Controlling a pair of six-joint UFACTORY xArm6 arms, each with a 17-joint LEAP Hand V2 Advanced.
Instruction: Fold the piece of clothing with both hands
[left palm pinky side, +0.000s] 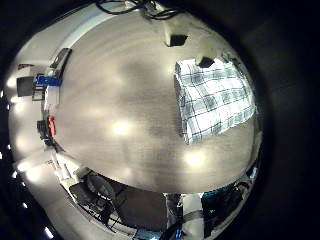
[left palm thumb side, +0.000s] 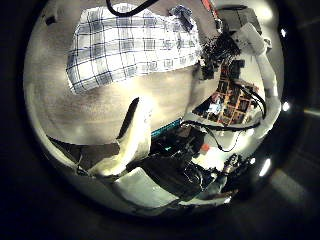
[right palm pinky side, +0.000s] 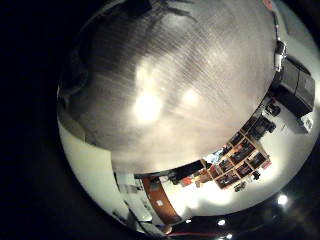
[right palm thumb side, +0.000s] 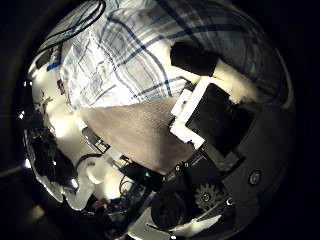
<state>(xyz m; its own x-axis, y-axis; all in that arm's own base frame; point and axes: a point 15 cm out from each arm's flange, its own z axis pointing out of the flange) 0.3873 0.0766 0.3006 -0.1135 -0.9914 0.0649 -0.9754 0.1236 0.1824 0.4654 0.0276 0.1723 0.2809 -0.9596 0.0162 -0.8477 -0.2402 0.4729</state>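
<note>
A checked piece of clothing (left palm pinky side: 215, 98) lies flat on the table (left palm pinky side: 120, 100), folded to a rough rectangle. My left hand (left palm thumb side: 125, 145) is high above the table and away from the clothing (left palm thumb side: 130, 45), with its finger relaxed and holding nothing. My right hand (right palm thumb side: 210, 105) is low over the clothing (right palm thumb side: 130, 55), which fills much of the right thumb side palm view. Its fingers (right palm thumb side: 192, 57) reach out over the cloth and lie on it. In the left thumb side palm view the right hand (left palm thumb side: 213, 55) sits at one edge of the clothing.
Small items (left palm pinky side: 45, 80) lie at one edge of the table, away from the clothing. Shelves (left palm thumb side: 232, 100) stand beyond the table.
</note>
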